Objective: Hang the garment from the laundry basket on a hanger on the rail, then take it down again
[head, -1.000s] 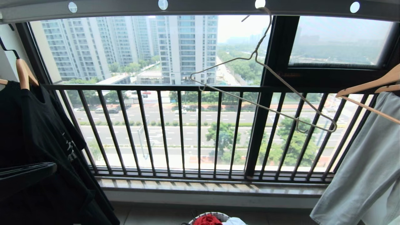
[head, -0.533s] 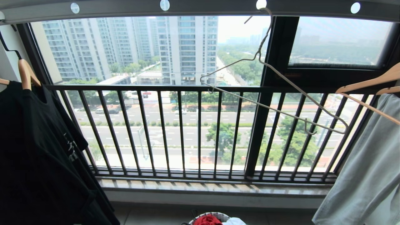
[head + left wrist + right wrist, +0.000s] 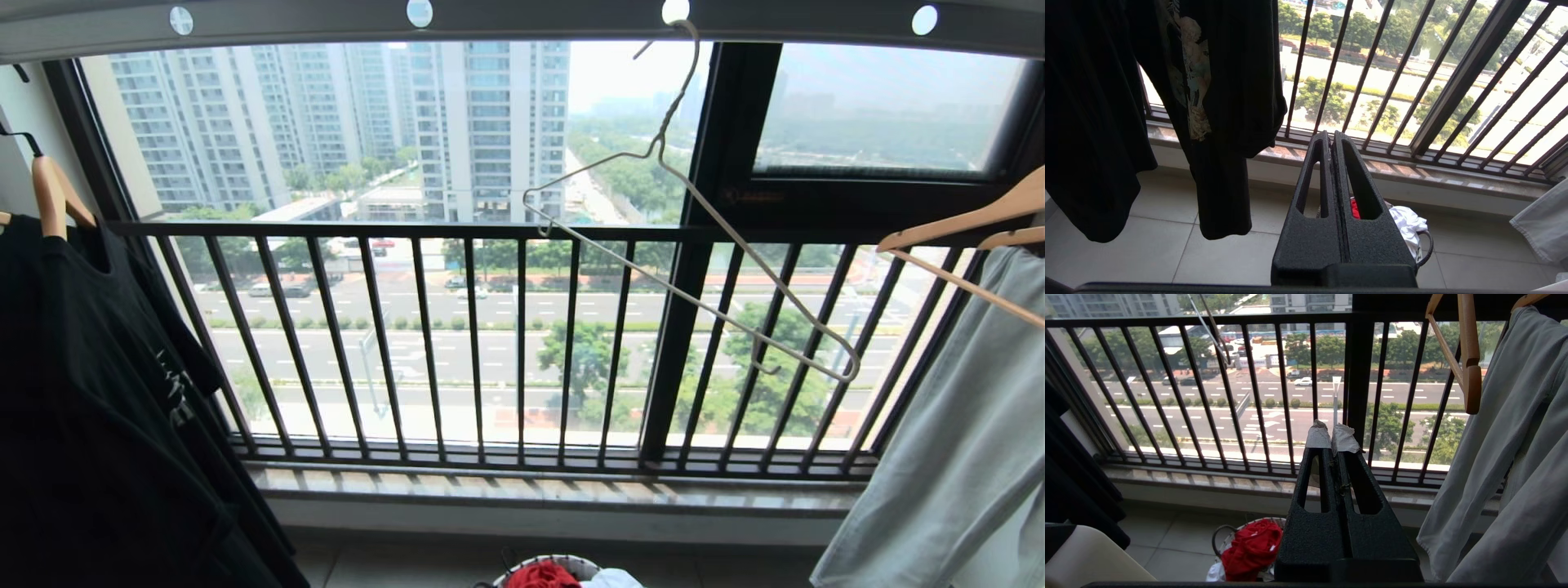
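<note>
Both pincers are together, empty; T-shirt apparently back in basket, so keep clear of the hanger.

1. The garment is a red T-shirt, crumpled into a heap inside the laundry basket; its print is hidden in the folds. In the head view only a small red mound shows at the bottom edge.
2. The laundry basket is small and round with a dark wire rim and handles. It stands on the tiled floor below the window, with white cloth beside the red heap.
3. The hanger is thin pale wire with a twisted neck. It is empty, hooked on the rail and tilted, its right end lower.
4. The rail is a long grey overhead bar pierced by round holes.
</note>
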{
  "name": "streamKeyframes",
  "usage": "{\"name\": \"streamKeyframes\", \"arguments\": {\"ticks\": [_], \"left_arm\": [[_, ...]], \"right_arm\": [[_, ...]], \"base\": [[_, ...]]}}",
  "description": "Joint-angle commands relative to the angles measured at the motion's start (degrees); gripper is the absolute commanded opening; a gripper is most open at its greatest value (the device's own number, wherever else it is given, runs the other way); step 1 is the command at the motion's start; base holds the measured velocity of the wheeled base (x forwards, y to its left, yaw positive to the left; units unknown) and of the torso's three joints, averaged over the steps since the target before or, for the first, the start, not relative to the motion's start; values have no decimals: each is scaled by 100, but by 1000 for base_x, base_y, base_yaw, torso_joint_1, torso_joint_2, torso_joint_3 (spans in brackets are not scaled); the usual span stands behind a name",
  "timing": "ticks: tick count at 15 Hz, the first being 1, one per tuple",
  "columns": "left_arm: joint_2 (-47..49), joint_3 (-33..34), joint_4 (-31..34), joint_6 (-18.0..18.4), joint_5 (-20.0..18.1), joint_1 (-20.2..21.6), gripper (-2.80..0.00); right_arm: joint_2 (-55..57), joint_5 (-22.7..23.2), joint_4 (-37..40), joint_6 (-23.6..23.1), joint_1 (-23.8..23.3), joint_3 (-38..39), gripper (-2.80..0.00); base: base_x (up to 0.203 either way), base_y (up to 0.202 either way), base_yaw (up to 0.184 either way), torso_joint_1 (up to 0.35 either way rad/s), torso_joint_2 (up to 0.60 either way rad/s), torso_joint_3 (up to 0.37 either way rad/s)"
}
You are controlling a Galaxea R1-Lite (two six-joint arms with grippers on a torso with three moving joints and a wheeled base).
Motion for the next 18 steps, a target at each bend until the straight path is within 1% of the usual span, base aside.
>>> {"name": "streamKeyframes", "arguments": {"ticks": [1,2,3,5,6,7,8,11,13,15,16,18], "left_arm": [[-158,515,-458,0,31,0,-280],[-158,849,-858,65,50,0,-280],[-158,1236,-1267,155,112,0,-280],[-158,2095,-2362,490,255,0,-280],[-158,2459,-2783,694,303,0,-280],[-158,2738,-3072,949,365,0,-280],[-158,2896,-3203,1134,446,0,-280],[-158,2902,-3136,1111,458,0,-280],[-158,2902,-3136,1099,467,0,-280],[-158,2902,-3136,1094,449,0,-280],[-158,2902,-3145,1051,458,0,-280],[-158,2902,-3151,746,465,0,-280]], "right_arm": [[15,48,39,-17,-340,-25,-280],[-11,264,43,-31,-648,-16,-280],[-110,670,90,-77,-813,-13,-280],[-206,694,193,-134,-815,42,-280],[-203,694,170,-273,-801,91,-280],[-161,694,170,-401,-774,124,-280],[-193,694,169,-432,-730,240,-280],[-498,711,145,-693,-632,821,-280],[-806,721,-119,-785,-550,1521,-280],[-1134,713,-824,-841,-534,2457,-280],[-1321,687,-1298,-897,-530,3016,-280],[-1496,444,-2313,-989,-526,3979,-280]], "base": [[0,0,0,0,0,0],[0,0,0,0,0,0],[0,0,0,0,0,0],[0,0,0,0,0,0],[0,0,0,0,0,0],[0,0,0,0,0,0],[0,0,0,0,0,0],[0,0,0,0,0,0],[0,0,0,0,0,0],[0,0,0,0,0,0],[0,0,0,0,0,0],[0,0,0,0,0,0]]}}
